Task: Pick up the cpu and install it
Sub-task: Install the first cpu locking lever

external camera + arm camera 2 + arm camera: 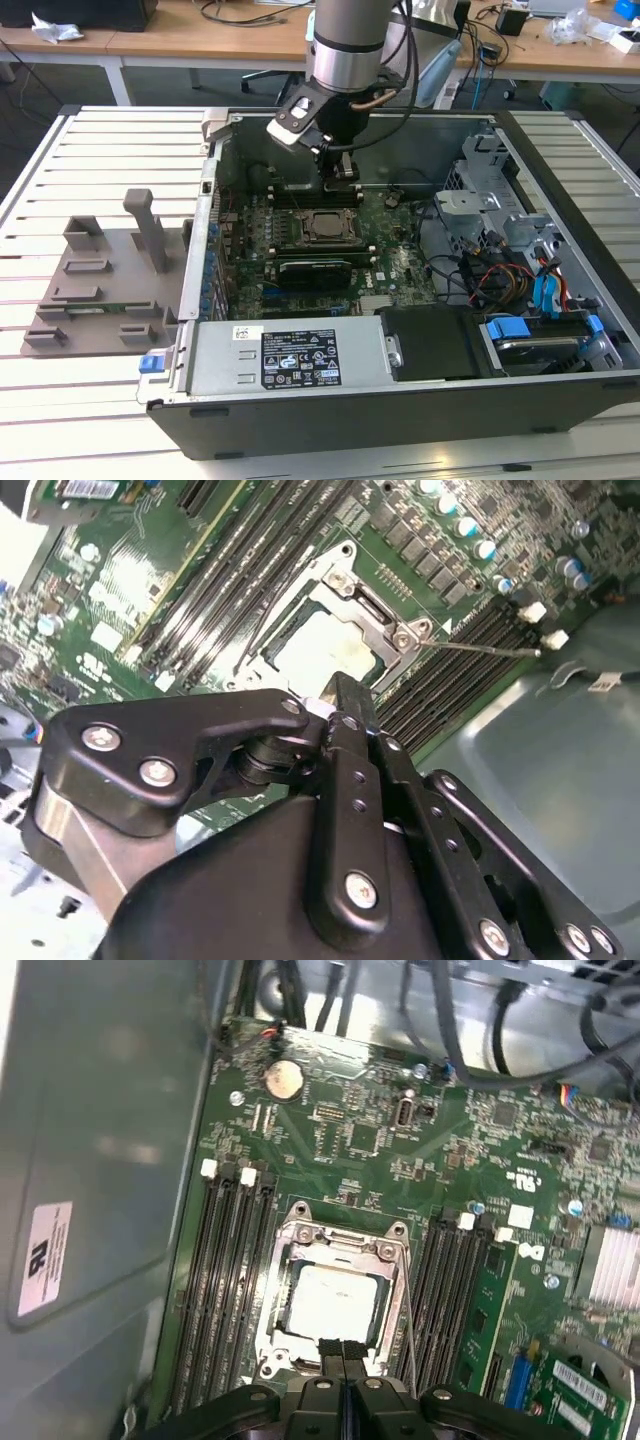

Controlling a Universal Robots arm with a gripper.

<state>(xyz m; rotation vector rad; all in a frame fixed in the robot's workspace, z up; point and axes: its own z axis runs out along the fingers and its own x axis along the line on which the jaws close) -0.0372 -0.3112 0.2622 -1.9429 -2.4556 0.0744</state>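
Note:
The cpu (335, 1303) lies flat inside the metal socket frame (290, 1235) on the green motherboard, its pale silver top facing up. In the second wrist view the cpu (322, 645) sits just beyond my fingertips. My gripper (343, 1352) hangs over the socket's edge with its black fingers pressed together and nothing between them. In the exterior view my gripper (340, 180) is inside the open computer case (560, 170), a little above and behind the socket (318, 228).
Memory slots (225, 1280) flank the socket on both sides. A thin socket lever (480, 648) sticks out sideways. Cables and drive bays (510, 270) fill the case towards the exterior view's right. A grey plastic tray with posts (100, 290) lies outside, at the exterior view's left.

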